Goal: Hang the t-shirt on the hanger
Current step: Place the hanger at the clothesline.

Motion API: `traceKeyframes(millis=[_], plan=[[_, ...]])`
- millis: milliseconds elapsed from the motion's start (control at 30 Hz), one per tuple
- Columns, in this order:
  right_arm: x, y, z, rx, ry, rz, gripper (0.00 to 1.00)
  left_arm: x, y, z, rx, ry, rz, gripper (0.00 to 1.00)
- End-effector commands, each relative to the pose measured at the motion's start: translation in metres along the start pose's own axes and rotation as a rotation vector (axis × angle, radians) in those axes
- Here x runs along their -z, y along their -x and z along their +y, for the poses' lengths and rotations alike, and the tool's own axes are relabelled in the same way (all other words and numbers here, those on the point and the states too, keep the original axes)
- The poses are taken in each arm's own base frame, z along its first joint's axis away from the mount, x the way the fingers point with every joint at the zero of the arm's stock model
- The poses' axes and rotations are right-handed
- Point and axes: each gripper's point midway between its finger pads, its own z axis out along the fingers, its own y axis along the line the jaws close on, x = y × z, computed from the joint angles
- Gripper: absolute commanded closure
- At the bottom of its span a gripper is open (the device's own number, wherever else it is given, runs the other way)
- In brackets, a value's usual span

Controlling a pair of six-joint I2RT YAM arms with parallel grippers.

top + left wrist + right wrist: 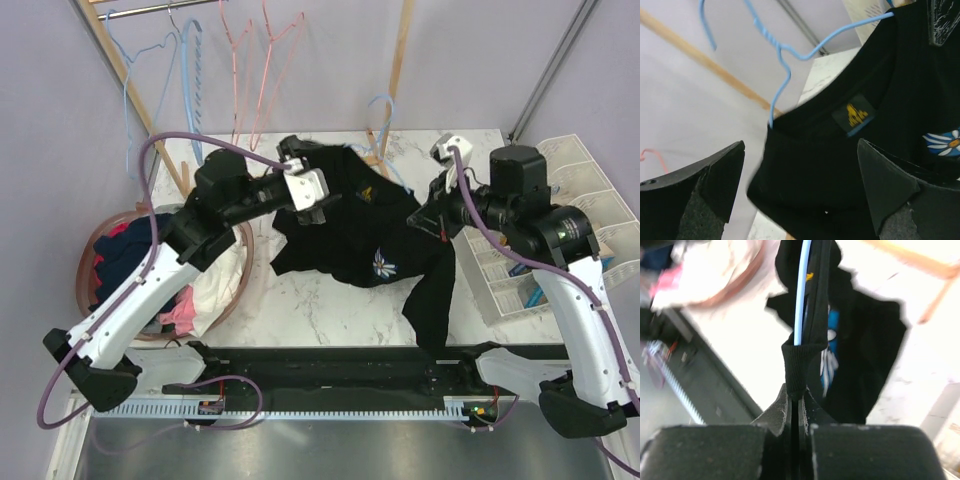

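Your right gripper (795, 402) is clamped on a fold of shirt (865, 350), likely to hold it up over the hanger (801, 290). Your left gripper (800, 150) gapes wide, free to settle the collar.

The right tool (795, 407) is pinched closed on a ribbed edge of the black fabric t-shirt (865, 350), with the thin light-blue wire hanger (801, 295) inside it, above the white marbled counter (742, 342).

**Sharp overhead, soft wrists**

The top view is bright and evenly lit, with only faint shadows on the table (300, 300). The right wrist's background is blurred and blown out. The t-shirt (830, 165) shows as mostly black with some coloured details in both wrist views.
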Motion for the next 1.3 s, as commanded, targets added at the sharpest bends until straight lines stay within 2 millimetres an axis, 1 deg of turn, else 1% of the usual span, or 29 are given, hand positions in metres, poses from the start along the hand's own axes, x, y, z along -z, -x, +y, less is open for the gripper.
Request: traceKeyframes(millis=[0, 67, 100, 133, 167, 200, 233, 267, 300, 333, 367, 400, 433, 467, 500, 533, 567, 600, 633, 667, 733, 767, 833, 867, 967, 1100, 1167, 1267], plan=[[0.041, 0.097, -0.024, -0.007, -0.236, -0.322, 1.0, 0.048, 0.059, 0.058, 0.159, 0.27, -0.103, 0.01], [0.051, 0.105, -0.033, -0.006, -0.303, -0.349, 1.0, 0.061, 0.066, 0.071, 0.172, 0.341, -0.105, 0.01], [0.062, 0.116, -0.037, 0.007, -0.349, -0.386, 1.0, 0.069, 0.071, 0.076, 0.17, 0.371, -0.111, 0.01], [0.067, 0.123, -0.039, 0.023, -0.369, -0.407, 1.0, 0.073, 0.071, 0.082, 0.166, 0.402, -0.106, 0.01], [0.067, 0.129, -0.043, 0.031, -0.385, -0.418, 1.0, 0.076, 0.072, 0.084, 0.16, 0.415, -0.106, 0.01], [0.075, 0.147, -0.041, 0.053, -0.39, -0.476, 1.0, 0.077, 0.073, 0.085, 0.152, 0.42, -0.107, 0.01], [0.076, 0.155, -0.04, 0.066, -0.384, -0.497, 1.0, 0.079, 0.073, 0.084, 0.15, 0.422, -0.106, 0.01], [0.067, 0.162, -0.045, 0.062, -0.381, -0.499, 1.0, 0.079, 0.071, 0.083, 0.149, 0.42, -0.103, 0.01], [0.069, 0.177, -0.045, 0.076, -0.377, -0.543, 1.0, 0.079, 0.07, 0.082, 0.153, 0.418, -0.101, 0.01], [0.065, 0.183, -0.046, 0.076, -0.37, -0.551, 1.0, 0.079, 0.068, 0.079, 0.156, 0.414, -0.097, 0.01], [0.051, 0.187, -0.053, 0.063, -0.363, -0.538, 1.0, 0.079, 0.067, 0.078, 0.157, 0.411, -0.097, 0.01], [0.048, 0.194, -0.055, 0.067, -0.359, -0.551, 1.0, 0.08, 0.066, 0.077, 0.158, 0.414, -0.093, 0.01], [0.042, 0.196, -0.058, 0.063, -0.354, -0.547, 1.0, 0.081, 0.062, 0.074, 0.161, 0.412, -0.086, 0.01], [0.029, 0.195, -0.065, 0.053, -0.354, -0.528, 1.0, 0.082, 0.061, 0.074, 0.16, 0.414, -0.083, 0.01], [0.022, 0.195, -0.069, 0.054, -0.352, -0.525, 1.0, 0.082, 0.053, 0.07, 0.167, 0.415, -0.063, 0.01], [0.016, 0.195, -0.073, 0.047, -0.359, -0.52, 1.0, 0.083, 0.05, 0.069, 0.168, 0.42, -0.059, 0.01], [0.004, 0.194, -0.083, 0.033, -0.372, -0.505, 1.0, 0.085, 0.05, 0.068, 0.174, 0.423, -0.057, 0.01], [-0.001, 0.197, -0.086, 0.029, -0.374, -0.514, 1.0, 0.084, 0.043, 0.063, 0.192, 0.417, -0.042, 0.01], [-0.005, 0.198, -0.09, 0.022, -0.379, -0.518, 1.0, 0.085, 0.042, 0.061, 0.197, 0.414, -0.041, 0.01], [-0.013, 0.204, -0.097, 0.016, -0.389, -0.542, 1.0, 0.088, 0.042, 0.059, 0.207, 0.414, -0.046, 0.01], [-0.023, 0.21, -0.104, 0.022, -0.393, -0.564, 1.0, 0.087, 0.035, 0.05, 0.222, 0.395, -0.035, 0.01], [-0.023, 0.218, -0.108, 0.032, -0.404, -0.599, 1.0, 0.089, 0.033, 0.047, 0.228, 0.391, -0.033, 0.01], [-0.031, 0.224, -0.118, 0.034, -0.424, -0.617, 1.0, 0.09, 0.03, 0.042, 0.24, 0.381, -0.025, 0.01], [-0.03, 0.231, -0.12, 0.046, -0.425, -0.655, 1.0, 0.092, 0.028, 0.039, 0.242, 0.378, -0.023, 0.01], [-0.03, 0.243, -0.125, 0.069, -0.424, -0.733, 1.0, 0.095, 0.023, 0.035, 0.242, 0.377, -0.012, 0.01], [-0.035, 0.249, -0.138, 0.061, -0.423, -0.789, 1.0, 0.097, 0.021, 0.031, 0.235, 0.375, -0.011, 0.01], [-0.044, 0.247, -0.144, 0.058, -0.417, -0.799, 1.0, 0.097, 0.019, 0.03, 0.23, 0.372, -0.01, 0.01], [-0.05, 0.249, -0.145, 0.081, -0.397, -0.836, 1.0, 0.096, 0.018, 0.029, 0.222, 0.37, -0.012, 0.01]])
